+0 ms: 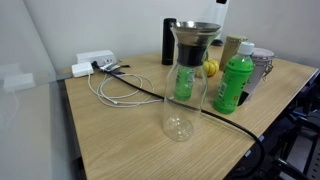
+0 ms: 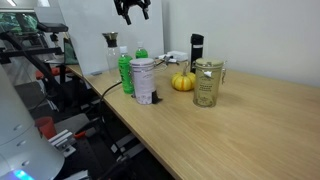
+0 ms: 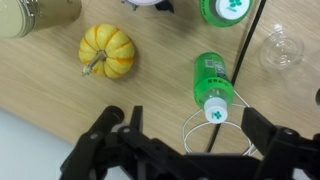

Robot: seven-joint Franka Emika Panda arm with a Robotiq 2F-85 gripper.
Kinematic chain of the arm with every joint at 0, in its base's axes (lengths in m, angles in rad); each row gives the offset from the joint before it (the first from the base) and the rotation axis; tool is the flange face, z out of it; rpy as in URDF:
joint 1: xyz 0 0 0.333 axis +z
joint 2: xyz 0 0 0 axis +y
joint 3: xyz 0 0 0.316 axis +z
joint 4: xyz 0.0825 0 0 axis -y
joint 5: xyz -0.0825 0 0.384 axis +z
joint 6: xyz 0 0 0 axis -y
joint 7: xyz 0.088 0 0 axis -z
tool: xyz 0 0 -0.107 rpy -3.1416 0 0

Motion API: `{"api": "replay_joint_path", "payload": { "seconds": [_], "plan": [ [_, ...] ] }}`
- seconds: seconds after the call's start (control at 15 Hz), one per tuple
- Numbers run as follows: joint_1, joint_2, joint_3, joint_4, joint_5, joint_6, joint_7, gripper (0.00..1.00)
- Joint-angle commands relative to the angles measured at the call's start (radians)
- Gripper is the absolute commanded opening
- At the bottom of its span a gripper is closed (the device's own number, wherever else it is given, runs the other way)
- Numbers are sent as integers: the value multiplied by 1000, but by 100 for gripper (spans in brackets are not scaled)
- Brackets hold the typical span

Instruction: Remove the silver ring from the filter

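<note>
End effector [image 2: 133,13] hangs empty, jaws spread wide, high above the counter [image 1: 120,140]. Below it and well apart, the silver ring [image 1: 197,27] sits on the filter [image 1: 194,46] in the carafe [image 1: 182,105] mouth. No step appears done; approach, grasp and lift remain.

The light wooden table [image 1: 110,135] carries a clear glass carafe [image 1: 178,118], a green plastic bottle [image 1: 233,85] at its three o'clock, a looped white cable [image 1: 108,88] at ten.
</note>
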Motion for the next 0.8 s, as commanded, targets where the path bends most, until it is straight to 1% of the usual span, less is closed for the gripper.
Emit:
{"api": "replay_joint_path", "payload": {
  "seconds": [0.0,0.13,0.2,0.73],
  "plan": [
    [17,60,24,44,-37,39,-34,100],
    [29,75,31,64,-31,44,-45,100],
    [27,55,33,43,-21,36,-8,100],
    [31,65,32,57,-21,37,-23,100]
  ]
}}
